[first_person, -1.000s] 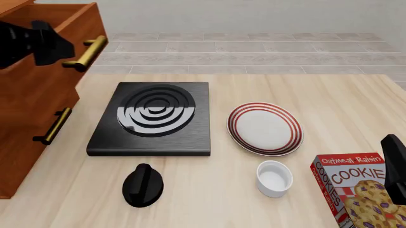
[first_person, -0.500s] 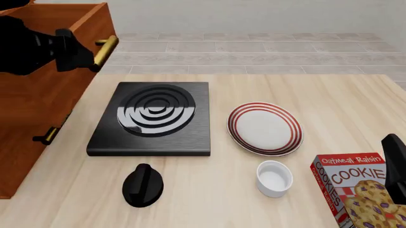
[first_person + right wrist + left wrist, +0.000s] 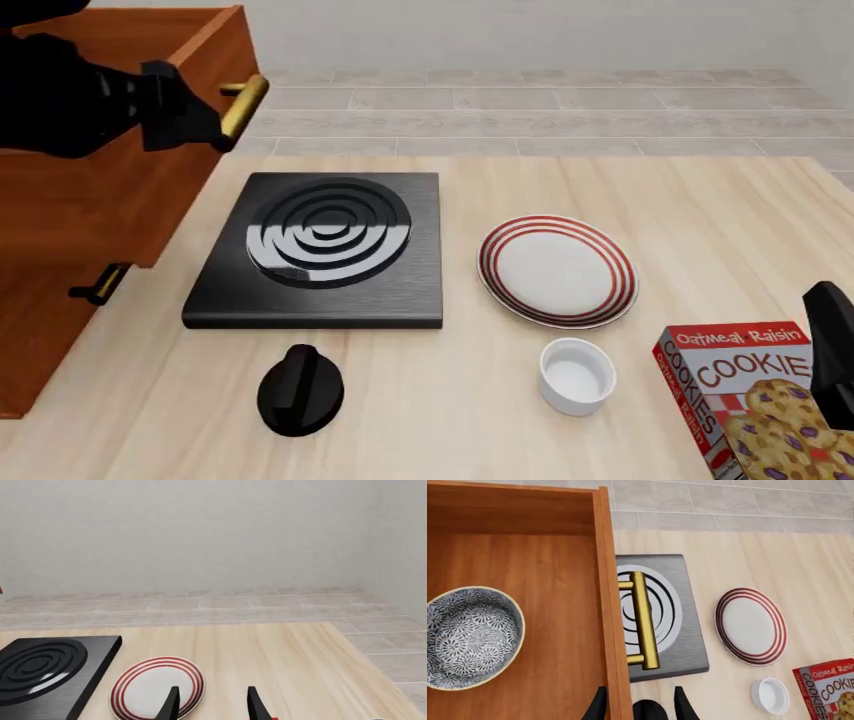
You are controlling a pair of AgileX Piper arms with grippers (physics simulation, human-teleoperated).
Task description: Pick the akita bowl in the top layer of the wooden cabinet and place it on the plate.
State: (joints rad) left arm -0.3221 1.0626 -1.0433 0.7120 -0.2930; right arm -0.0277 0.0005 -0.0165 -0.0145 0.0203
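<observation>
Top layer pulled open exposing akita bowl; left gripper spread, straddling drawer front, holding nothing; right gripper open, empty.

My left gripper hangs high at the far left, fingers apart. My right gripper hovers low, fingers apart.

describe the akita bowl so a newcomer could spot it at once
Find the wooden cabinet at the table's left; its top layer is pulled open. The akita bowl sits alone inside: round, cream-rimmed, covered in black-and-white pattern, unlike the plain white cup out on the table.
</observation>
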